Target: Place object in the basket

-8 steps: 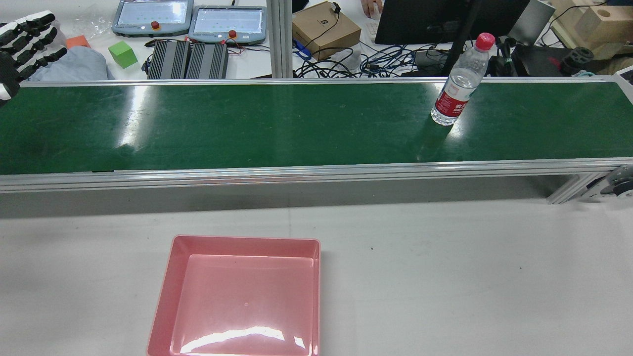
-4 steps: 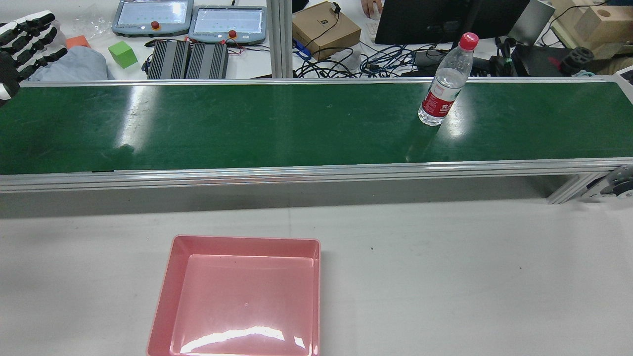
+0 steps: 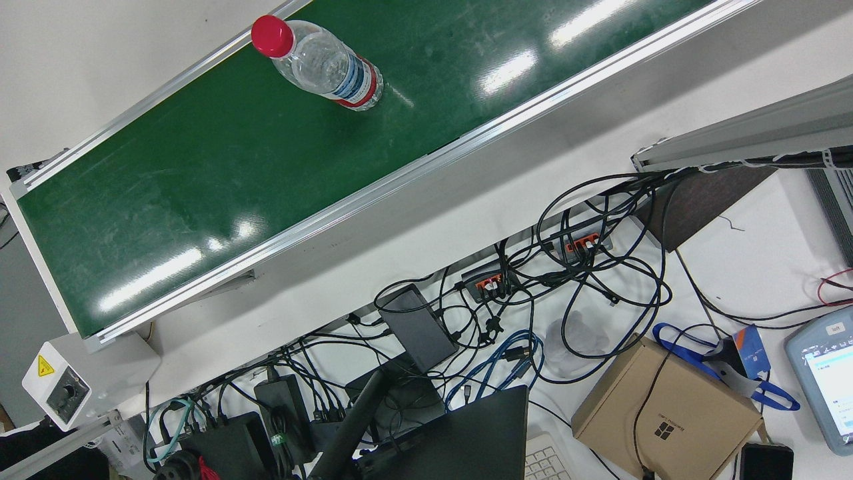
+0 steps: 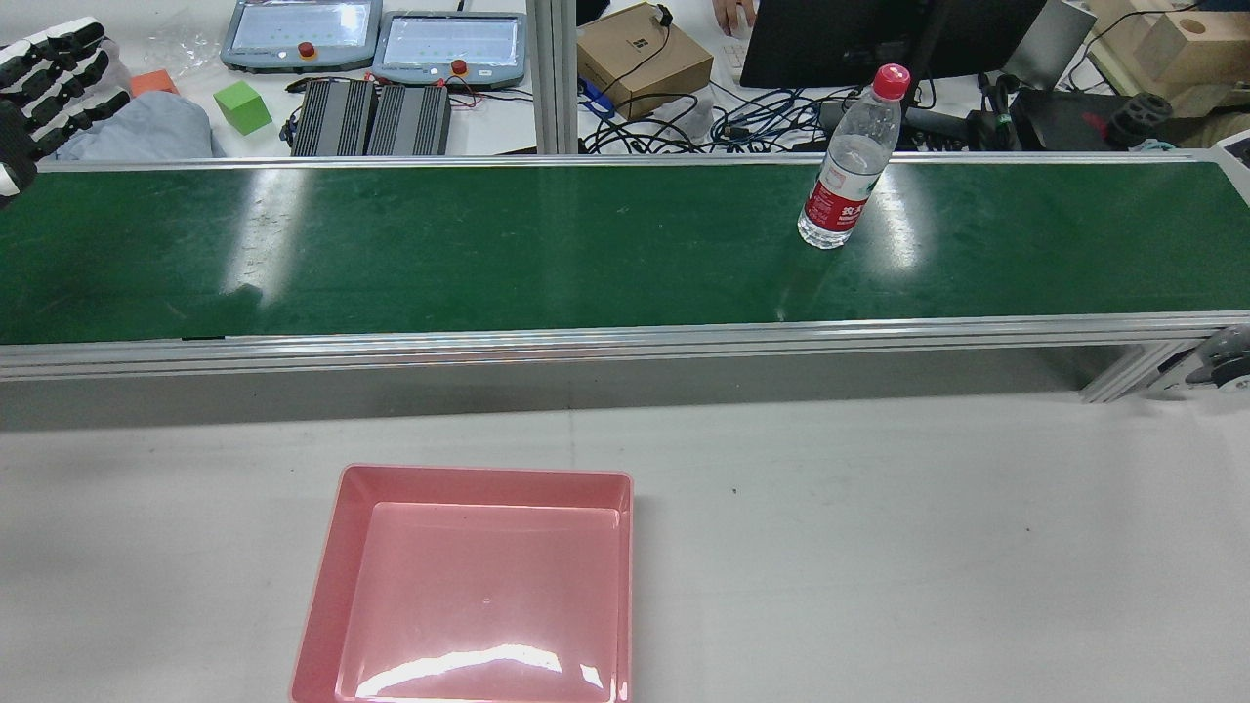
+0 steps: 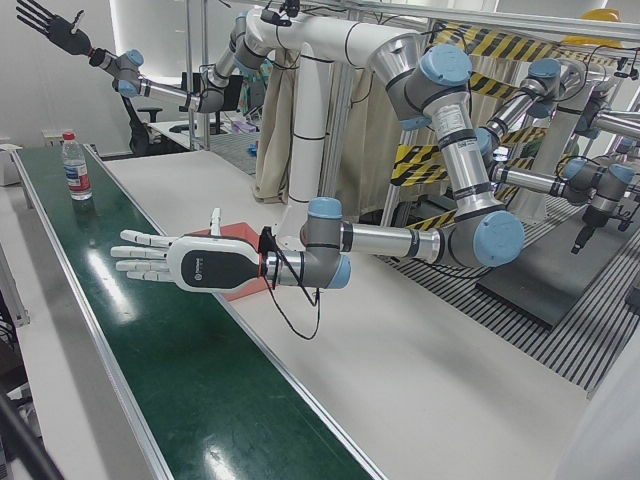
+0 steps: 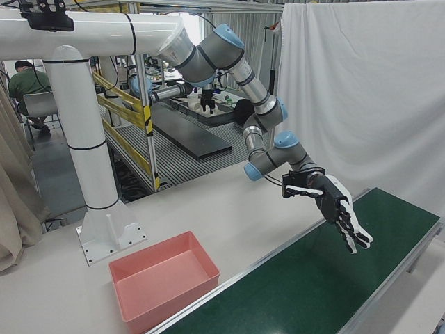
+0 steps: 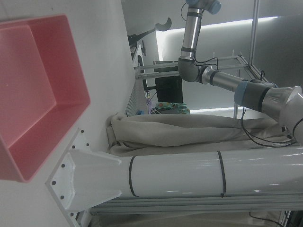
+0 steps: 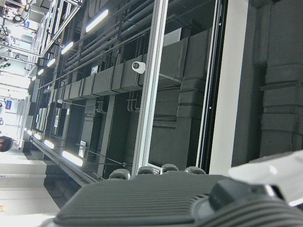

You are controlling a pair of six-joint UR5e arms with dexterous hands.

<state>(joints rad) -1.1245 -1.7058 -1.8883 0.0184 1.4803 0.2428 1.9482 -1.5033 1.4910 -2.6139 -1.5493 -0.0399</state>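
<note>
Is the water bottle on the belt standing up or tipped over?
Upright: the water bottle stands on its base on the green belt, red cap on top.

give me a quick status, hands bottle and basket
Left hand open, flat over the green conveyor belt. Right hand open, raised high. Water bottle upright on belt, untouched. Pink basket empty; nothing in the way.

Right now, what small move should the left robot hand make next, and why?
Probably lower the open left robot hand slightly toward the green belt and wait there. The water bottle stands upright far along the belt, apparently out of reach, and the pink basket is empty.
</note>
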